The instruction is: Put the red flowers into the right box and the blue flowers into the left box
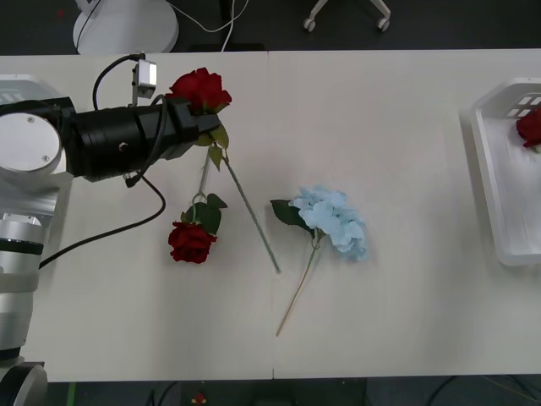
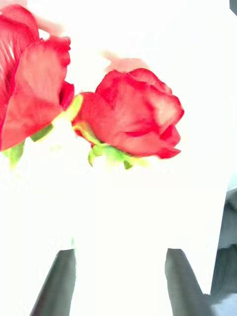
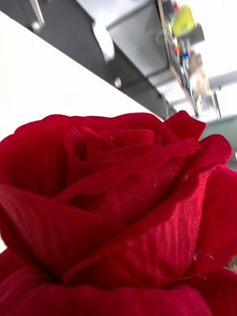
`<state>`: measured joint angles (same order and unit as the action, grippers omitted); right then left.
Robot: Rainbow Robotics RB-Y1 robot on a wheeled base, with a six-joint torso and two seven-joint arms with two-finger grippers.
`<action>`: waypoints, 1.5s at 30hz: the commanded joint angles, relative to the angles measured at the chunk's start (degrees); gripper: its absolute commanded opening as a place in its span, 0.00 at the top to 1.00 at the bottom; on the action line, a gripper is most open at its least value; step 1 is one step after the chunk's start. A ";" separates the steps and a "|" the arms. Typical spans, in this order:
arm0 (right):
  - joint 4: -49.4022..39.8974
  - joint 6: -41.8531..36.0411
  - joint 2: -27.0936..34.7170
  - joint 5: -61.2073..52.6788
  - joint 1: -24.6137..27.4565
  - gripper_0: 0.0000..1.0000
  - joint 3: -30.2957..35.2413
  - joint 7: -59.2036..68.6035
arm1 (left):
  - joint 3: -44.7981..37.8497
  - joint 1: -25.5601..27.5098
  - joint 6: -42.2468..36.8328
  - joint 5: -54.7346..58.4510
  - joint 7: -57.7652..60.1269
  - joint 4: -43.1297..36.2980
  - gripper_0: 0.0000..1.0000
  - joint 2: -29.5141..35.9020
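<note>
— Pincer first: where is your left one, and what is in it?

— Left pincer (image 1: 205,120) reaches in from my left side over the tabletop (image 1: 397,152), clamped on a red rose (image 1: 199,89) just below the bloom. From the front I see that rose's stem (image 1: 251,203) slanting away toward the middle of the tabletop. My left wrist camera gives what the front cannot: the same bloom (image 3: 113,212) pressed up close, petals folded tight, with grey shelving beyond the tabletop's edge.

— What else lies out there?

— A second red rose (image 1: 192,243) rests on the tabletop below my arm, its leaves beside the held stem. Near it, toward the centre, lies the blue flower (image 1: 334,220), head to the right, stem running down and left.

— And the right side?

— The right box (image 1: 499,182) sits at the far right edge of the front view, with a red bloom (image 1: 531,127) inside at its rim. My right wrist camera looks straight down into that white tray and shows two red roses there, one whole (image 2: 133,116) and one cut by the frame (image 2: 29,74). My right pincer (image 2: 121,281) hangs above them, fingers spread apart, holding nothing.
</note>
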<state>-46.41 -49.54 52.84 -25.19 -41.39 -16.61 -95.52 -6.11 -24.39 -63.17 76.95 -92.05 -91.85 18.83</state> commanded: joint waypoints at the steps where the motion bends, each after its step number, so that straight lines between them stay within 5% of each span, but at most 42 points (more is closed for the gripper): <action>1: -0.18 -1.43 3.67 -7.77 -2.03 0.13 2.98 1.38 | -2.77 -3.48 -2.74 1.36 0.91 -4.39 1.00 -0.20; 6: -4.92 -8.47 6.75 -18.49 -2.03 0.04 3.95 0.07 | -1.19 -3.48 -0.72 4.35 1.44 -6.41 1.00 -0.20; 18: -25.22 -30.00 9.73 -40.47 -1.77 0.00 4.04 -2.22 | 13.58 -3.39 19.32 6.46 3.55 -7.91 1.00 -0.28; 32: -51.68 -30.00 9.21 -65.78 10.54 0.00 6.24 -5.12 | 14.10 -3.48 19.49 5.76 4.43 -8.96 1.00 -1.60; 45: -62.49 -29.38 1.38 -68.59 17.31 0.00 5.88 -6.17 | 13.84 -3.39 19.67 5.76 5.39 -8.96 1.00 -1.51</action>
<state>-105.92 -79.50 56.73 -93.72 -25.54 -12.12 -99.43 7.97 -25.31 -44.33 82.63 -90.35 -98.33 18.54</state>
